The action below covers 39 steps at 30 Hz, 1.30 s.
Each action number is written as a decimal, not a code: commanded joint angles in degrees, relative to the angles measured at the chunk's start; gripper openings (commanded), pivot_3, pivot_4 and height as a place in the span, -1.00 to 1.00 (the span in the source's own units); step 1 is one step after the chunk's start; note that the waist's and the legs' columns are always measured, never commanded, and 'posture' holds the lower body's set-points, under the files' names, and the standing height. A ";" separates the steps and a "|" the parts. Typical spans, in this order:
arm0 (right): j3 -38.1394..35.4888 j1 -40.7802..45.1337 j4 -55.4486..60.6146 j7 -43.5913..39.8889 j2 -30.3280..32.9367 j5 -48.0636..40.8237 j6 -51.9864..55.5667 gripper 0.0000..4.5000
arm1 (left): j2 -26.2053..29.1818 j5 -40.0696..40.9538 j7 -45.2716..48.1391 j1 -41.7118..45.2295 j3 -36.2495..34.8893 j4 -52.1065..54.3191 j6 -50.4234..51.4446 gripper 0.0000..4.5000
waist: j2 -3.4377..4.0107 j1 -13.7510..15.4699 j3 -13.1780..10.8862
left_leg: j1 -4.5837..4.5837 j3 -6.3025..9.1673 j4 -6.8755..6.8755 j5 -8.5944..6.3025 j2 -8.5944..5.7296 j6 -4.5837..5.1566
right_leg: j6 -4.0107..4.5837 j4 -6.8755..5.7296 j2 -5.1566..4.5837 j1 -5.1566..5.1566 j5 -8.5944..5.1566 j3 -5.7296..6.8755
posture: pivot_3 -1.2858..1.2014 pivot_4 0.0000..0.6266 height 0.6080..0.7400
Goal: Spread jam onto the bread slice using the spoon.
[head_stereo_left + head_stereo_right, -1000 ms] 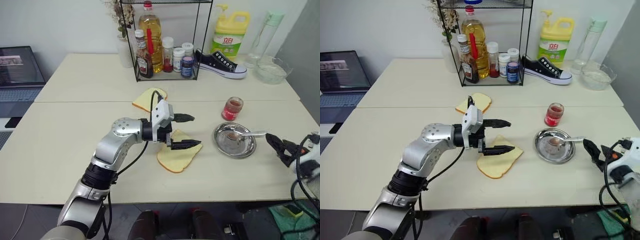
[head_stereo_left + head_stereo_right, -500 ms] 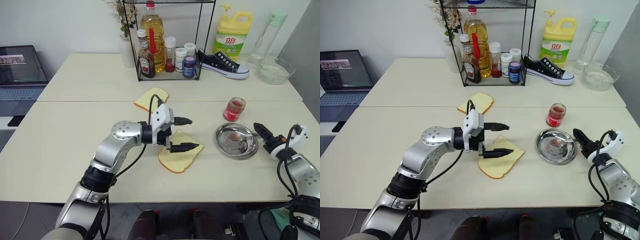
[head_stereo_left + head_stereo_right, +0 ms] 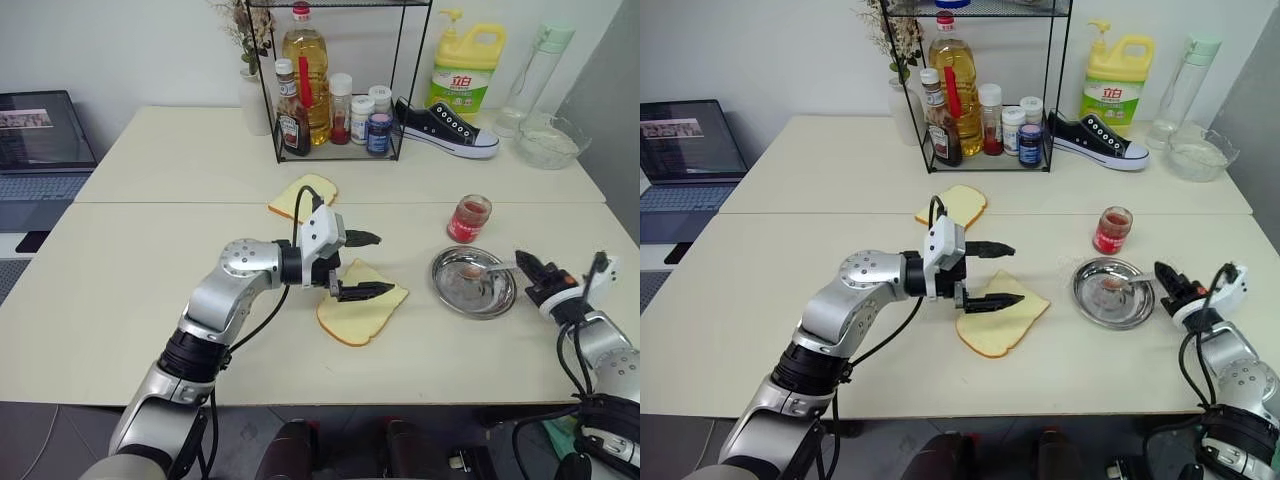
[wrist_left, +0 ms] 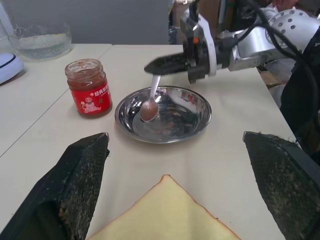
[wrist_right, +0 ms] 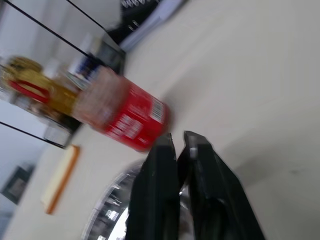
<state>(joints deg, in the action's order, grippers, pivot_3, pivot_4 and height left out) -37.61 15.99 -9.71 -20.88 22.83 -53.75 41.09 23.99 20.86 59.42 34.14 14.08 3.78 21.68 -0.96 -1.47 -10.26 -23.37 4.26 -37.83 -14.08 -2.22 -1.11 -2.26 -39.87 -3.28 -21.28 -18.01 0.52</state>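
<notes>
**Right gripper closed on spoon handle at dish rim**

Since a second ago your right gripper (image 3: 524, 262) has travelled in from the table's right edge to the steel dish (image 3: 447, 284), and its fingers, spread then, are now pinched together. Your left gripper (image 3: 362, 265) has stayed where it was, jaws wide.

Item 1 — right gripper. Fingers clenched, almost no gap between them in the right wrist view. In the left wrist view the tips (image 4: 159, 64) sit on the upper end of the spoon's handle. Grasp: the spoon.

Item 2 — the spoon (image 4: 151, 99). Slim handle slopes down from the right gripper's tips into the dish; its bowl, stained reddish-brown, rests on the dish floor, ahead of and below the tips.

Item 3 — steel dish. Directly ahead of the right gripper, the near rim under its tips. Faint reddish smears inside.

Item 4 — the jam (image 3: 466, 218). Small glass jar, red label, no lid, upright just beyond the dish, apart from the gripper.

Item 5 — left gripper. Released, holding nothing; one finger (image 3: 364, 238) high, the other (image 3: 365, 291) low, hovering over the bread slice's far corner.

Item 6 — the bread slice (image 3: 358, 320). Flat on the table, under and just in front of the left gripper, well to the left of the right gripper and dish.

Item 7 — second bread slice (image 3: 299, 197). Behind the left gripper, toward the wire rack (image 3: 335, 80) of bottles.
</notes>
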 commanded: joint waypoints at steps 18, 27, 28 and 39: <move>0.73 13.81 9.25 9.12 11.44 -6.72 3.69 -0.98 | -4.42 -1.50 -1.73 10.48 -5.23 -11.02 -5.68 1.00 | 0.04 -0.05 -0.03 | -0.06 -0.02 0.01 0.00 -0.01 0.00 | 0.00 0.01 0.01 -0.08 0.00 0.02 | 0.03 -0.52 1.00; 9.20 22.10 -0.67 4.32 15.06 3.61 2.09 -0.98 | -6.65 -3.50 -0.79 11.70 -4.05 -12.94 -8.19 1.00 | 0.04 -0.06 -0.04 | -0.17 -0.04 0.01 0.00 -0.01 0.00 | 0.00 0.05 0.00 -0.15 0.00 0.00 | 0.03 -0.52 1.00; 10.07 22.40 -1.23 3.89 15.21 4.73 2.10 -0.98 | -6.74 -3.67 -0.79 11.73 -4.04 -13.00 -8.41 1.00 | 0.04 -0.06 -0.04 | -0.18 -0.04 0.00 0.00 -0.01 0.00 | 0.00 0.05 -0.01 -0.16 0.00 0.01 | 0.03 -0.52 1.00; 16.82 28.22 -11.11 -0.41 15.41 16.92 -2.60 -0.98 | -7.05 -4.18 -1.48 10.79 -4.31 -11.57 -8.07 1.00 | 0.04 -0.04 -0.04 | -0.20 -0.03 0.00 0.00 -0.01 0.00 | 0.00 0.05 -0.01 -0.19 0.00 0.01 | 0.03 -0.52 1.00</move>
<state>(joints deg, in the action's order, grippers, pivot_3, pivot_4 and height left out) -20.72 42.64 -20.84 -19.98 36.81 -38.28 40.28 17.22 16.59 58.12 44.44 9.88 -9.66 14.36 -0.92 -1.51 -10.30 -23.58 4.23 -37.82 -14.08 -2.23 -1.11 -2.26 -39.80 -3.29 -21.47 -18.01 0.54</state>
